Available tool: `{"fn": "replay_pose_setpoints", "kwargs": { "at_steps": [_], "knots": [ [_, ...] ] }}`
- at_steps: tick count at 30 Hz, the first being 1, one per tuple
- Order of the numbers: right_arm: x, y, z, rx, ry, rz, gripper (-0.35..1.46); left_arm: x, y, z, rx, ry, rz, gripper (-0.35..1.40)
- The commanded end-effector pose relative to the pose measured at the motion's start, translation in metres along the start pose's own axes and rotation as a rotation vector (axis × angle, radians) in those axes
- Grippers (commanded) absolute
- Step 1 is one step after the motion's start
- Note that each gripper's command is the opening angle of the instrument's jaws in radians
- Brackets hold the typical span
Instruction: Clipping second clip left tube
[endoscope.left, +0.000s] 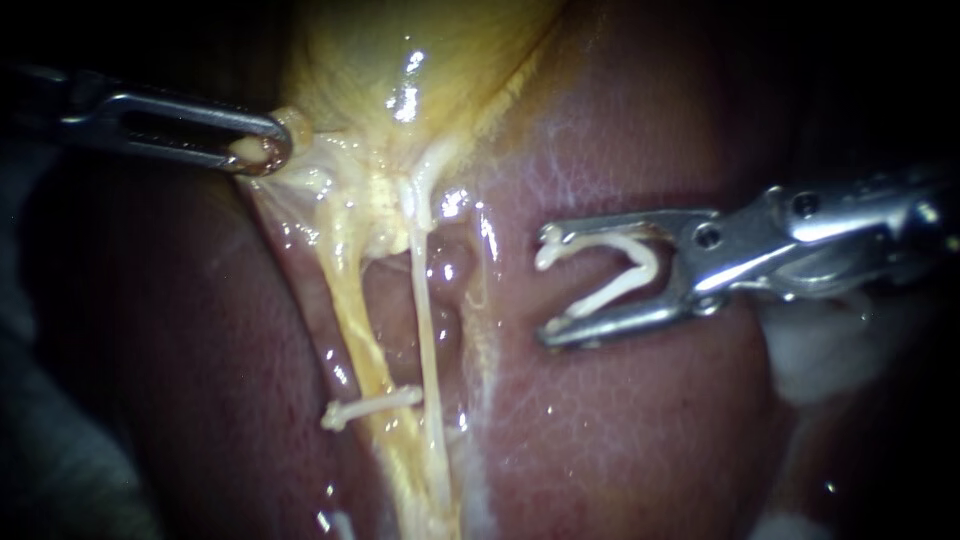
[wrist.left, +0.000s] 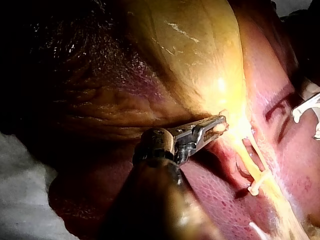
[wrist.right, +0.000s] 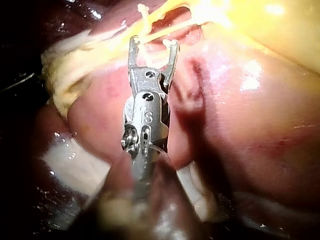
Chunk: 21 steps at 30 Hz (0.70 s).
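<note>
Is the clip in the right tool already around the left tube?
No: the open clip sits in the right tool over the liver, well clear of the left tube.

Pale cloth (wrist.left: 20, 210), perhaps gauze, lies amid darkness.

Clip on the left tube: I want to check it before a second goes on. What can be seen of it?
The clip is a small whitish bar, plastic by its look, shut across the left tube below the gallbladder. It lies nearly crosswise, slightly tilted, a knobbed end past the tube's left edge, the other reaching toward the thin tube beside it. The left instrument and right instrument are apart from it.
</note>
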Motion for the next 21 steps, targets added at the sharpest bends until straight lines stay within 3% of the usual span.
{"fn": "replay_pose_setpoints", "kwargs": {
  "at_steps": [1, 10, 21],
  "knots": [
    [-0.0001, -0.0001, 0.0006, 0.008, 0.007, 0.013, 0.5, 0.0, 0.0, 0.0, 0.0, 0.0, 0.0, -0.35],
    [-0.001, -0.0004, 0.0064, 0.095, 0.042, 0.141, 0.49, 0.0, 0.0001, 0.0, 0.001, 0.0, 0.0, -0.35],
    [-0.0038, 0.0002, 0.0107, 0.117, 0.032, 0.206, 0.49, -0.0001, 0.0003, 0.0, 0.004, 0.003, -0.001, -0.35]
  ]
}}
